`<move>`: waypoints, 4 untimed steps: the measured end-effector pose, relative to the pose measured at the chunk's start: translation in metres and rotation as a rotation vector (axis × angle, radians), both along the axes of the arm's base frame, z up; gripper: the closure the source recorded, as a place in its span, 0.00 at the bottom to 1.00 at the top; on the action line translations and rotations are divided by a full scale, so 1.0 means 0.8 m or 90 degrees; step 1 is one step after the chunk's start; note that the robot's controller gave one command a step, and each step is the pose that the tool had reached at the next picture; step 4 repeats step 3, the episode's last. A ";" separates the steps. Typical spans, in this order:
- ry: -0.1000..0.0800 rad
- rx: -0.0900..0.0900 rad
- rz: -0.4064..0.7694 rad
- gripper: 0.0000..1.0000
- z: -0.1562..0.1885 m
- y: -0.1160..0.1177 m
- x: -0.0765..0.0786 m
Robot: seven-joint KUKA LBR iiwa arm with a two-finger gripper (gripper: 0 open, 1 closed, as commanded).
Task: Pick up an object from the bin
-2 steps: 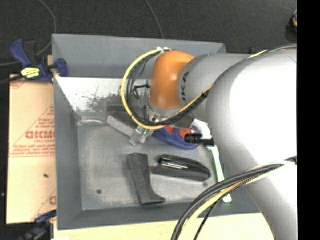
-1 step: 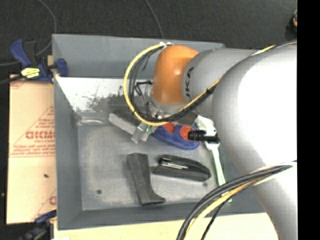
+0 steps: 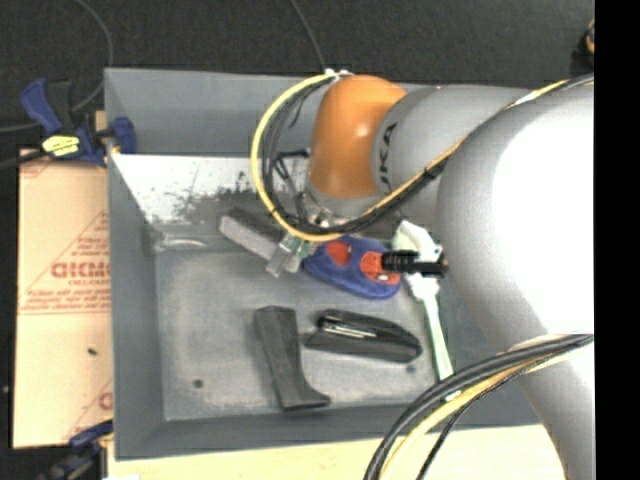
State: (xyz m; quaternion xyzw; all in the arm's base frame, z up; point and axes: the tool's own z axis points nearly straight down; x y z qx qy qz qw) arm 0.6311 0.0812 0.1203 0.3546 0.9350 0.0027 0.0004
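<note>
Camera view, looking down into the grey metal bin (image 3: 135, 298). The arm (image 3: 500, 198) is seen entering from the right, its wrist capped by an orange cover (image 3: 350, 133) and ringed by a loop of yellow and black cables (image 3: 260, 163). The gripper (image 3: 285, 253) is lowered to the bin floor near the middle of the back wall; whether it is released or clenched cannot be told, and nothing is seen to be grasped by it. Just beside the gripper, to its right, a blue object (image 3: 345, 268) with orange-red parts is found, partly covered by the wrist. A white and green long-handled tool (image 3: 432, 318) is laid at the right side of the bin, its upper end close to the blue object. Nearer the front, a black stapler (image 3: 365, 336) is set lying across the floor, and a dark grey flat block (image 3: 285, 358) is placed just to its left, running towards the front wall
</note>
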 end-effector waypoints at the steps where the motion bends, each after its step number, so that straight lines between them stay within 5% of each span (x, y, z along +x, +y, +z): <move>1: -0.003 0.000 0.001 1.00 0.022 0.000 0.002; 4: -0.003 0.000 0.002 1.00 0.048 -0.002 0.002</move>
